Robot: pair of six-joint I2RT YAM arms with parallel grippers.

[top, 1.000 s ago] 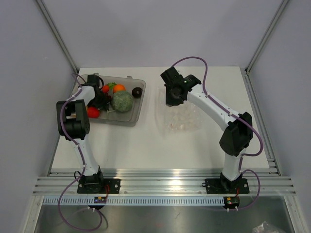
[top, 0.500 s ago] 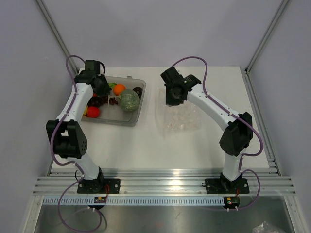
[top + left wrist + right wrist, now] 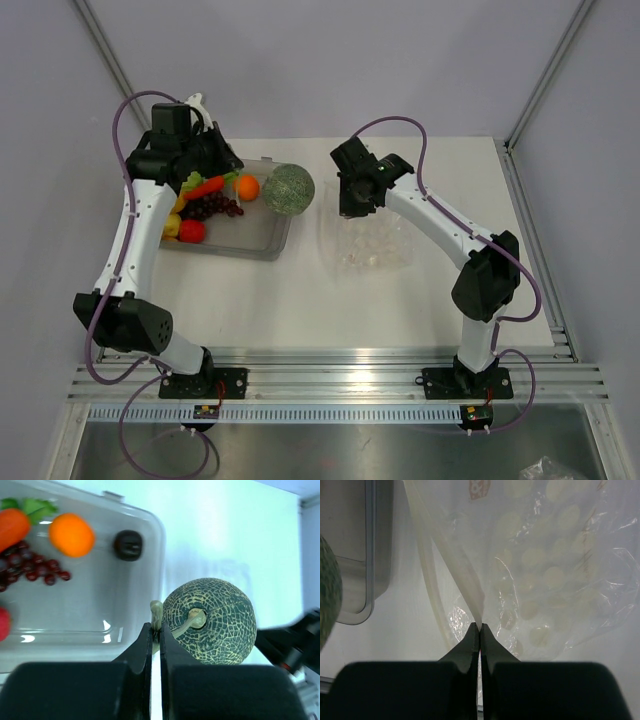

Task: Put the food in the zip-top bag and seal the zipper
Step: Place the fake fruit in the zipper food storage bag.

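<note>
My left gripper (image 3: 239,164) (image 3: 155,627) is shut on the stem (image 3: 156,614) of a netted green melon (image 3: 288,188) (image 3: 210,622) and holds it in the air over the right end of the grey tray (image 3: 256,246) (image 3: 160,540). In the tray lie an orange (image 3: 247,187) (image 3: 71,534), a carrot (image 3: 205,187), dark grapes (image 3: 212,207) (image 3: 30,567), a red piece (image 3: 191,231) and a dark brown ball (image 3: 128,545). My right gripper (image 3: 351,207) (image 3: 480,626) is shut on the whitish zipper strip (image 3: 462,570) of the clear zip-top bag (image 3: 372,240) (image 3: 545,570), holding that edge up.
A yellow piece (image 3: 171,228) lies at the tray's left end. The bag lies right of the tray with a strip of bare white table (image 3: 305,290) between them. Metal frame posts and grey walls enclose the table.
My left arm has risen out of the tray and swung right, lifting the green melon by its stem from the tray to above its right edge. The right arm has not moved.
</note>
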